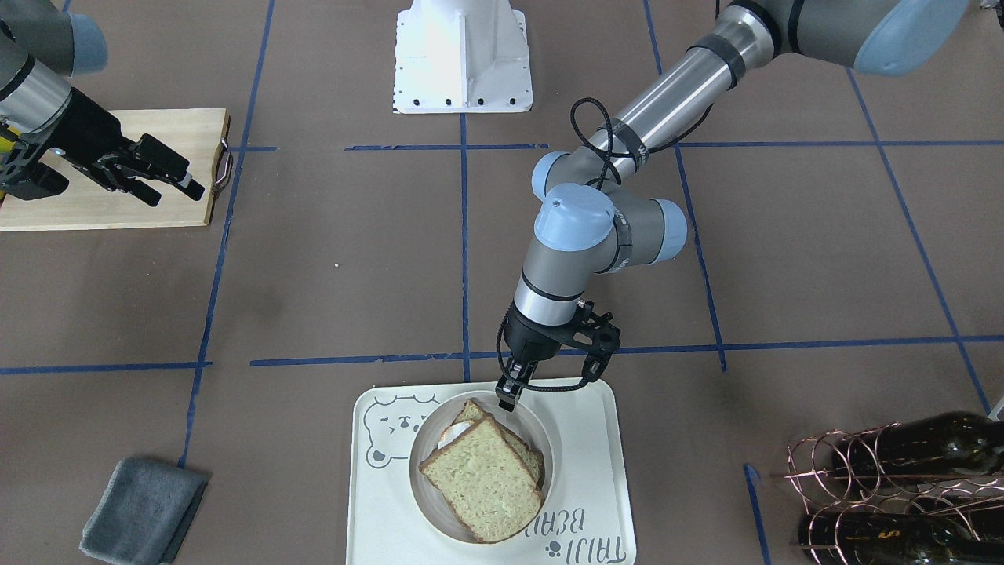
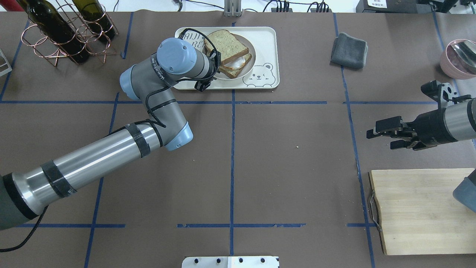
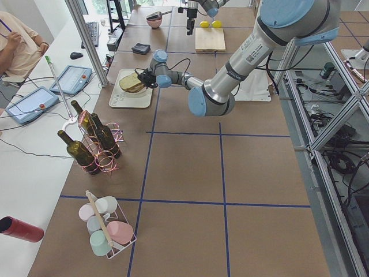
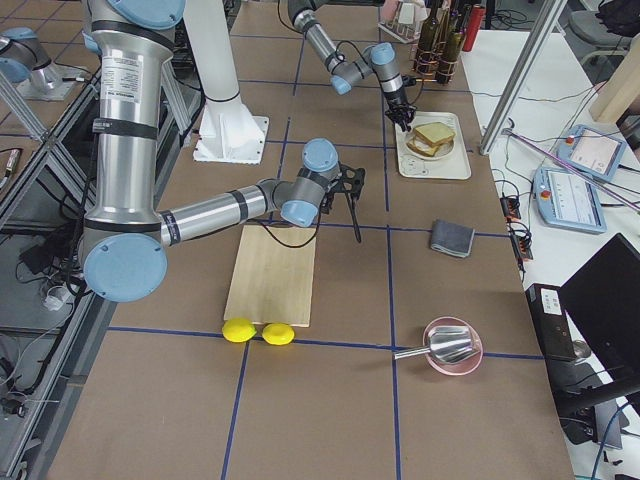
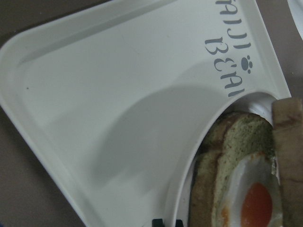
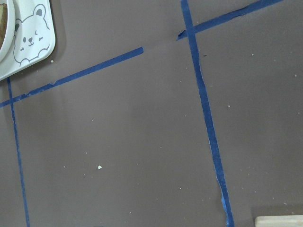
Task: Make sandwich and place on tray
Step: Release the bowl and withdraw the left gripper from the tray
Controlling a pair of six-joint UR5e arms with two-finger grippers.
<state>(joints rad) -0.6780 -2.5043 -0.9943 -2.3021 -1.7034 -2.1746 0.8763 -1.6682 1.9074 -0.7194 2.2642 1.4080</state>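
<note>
So the sandwich (image 1: 486,479), two brown-crusted greenish-tan bread slices with a fried egg between them, sits on a small round off-white plate (image 1: 541,439). The plate is inside the big off-white rounded-rectangle tray (image 1: 580,424) with the grey bear face (image 1: 396,428) in one corner.

The left gripper (image 1: 507,399) comes down over the tray's long edge on the robot's side. Its fingers are narrow, and the tips are right at the plate's rim, just beside the sandwich's nearest corner. To us they look pinched on that rim.

The right gripper (image 2: 383,137) is well away from the tray, out past its bear-face end. Its fingers are spread apart with nothing in them. It hangs near the light wooden cutting board (image 2: 416,208).

The front view only gives us a white sliver of egg under the top slice. The left wrist camera shows the white fried egg (image 5: 251,198) and its orange yolk clearly, tucked between the slices.

In the overhead view the left arm's wrist covers the gripper and part of the tray's lettering, so that view doesn't show the grip. The wrist camera catches only the very ends of the fingers at its bottom edge. The right wrist camera gets just the bear corner of the tray, plus brown table and blue tape.
</note>
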